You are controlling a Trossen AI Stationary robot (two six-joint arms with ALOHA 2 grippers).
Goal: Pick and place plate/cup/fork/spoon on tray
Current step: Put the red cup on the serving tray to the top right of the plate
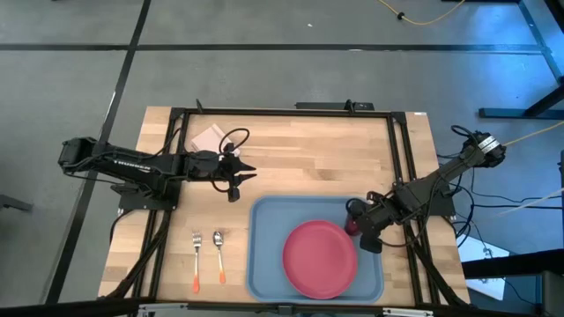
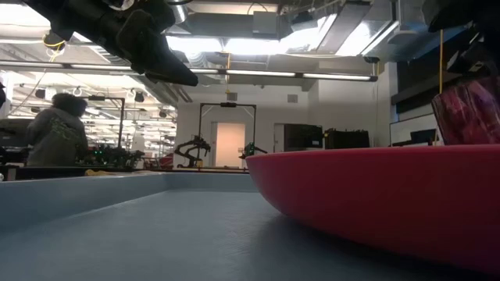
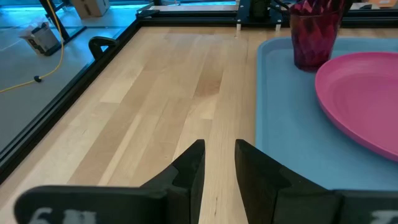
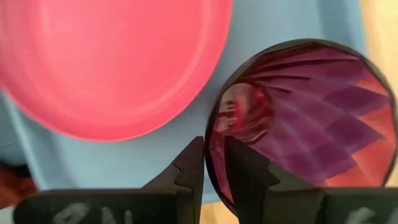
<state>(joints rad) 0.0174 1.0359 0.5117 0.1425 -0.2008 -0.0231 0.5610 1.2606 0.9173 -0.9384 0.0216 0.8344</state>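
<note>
Two fingers of the right gripper (image 4: 214, 163) pinch the rim of the cup (image 4: 305, 118), seemingly to lower it onto the tray (image 1: 264, 229) just beside the plate (image 1: 319, 259). Well apart over bare table, the left gripper (image 3: 219, 163) waits, slightly parted, empty.
</note>
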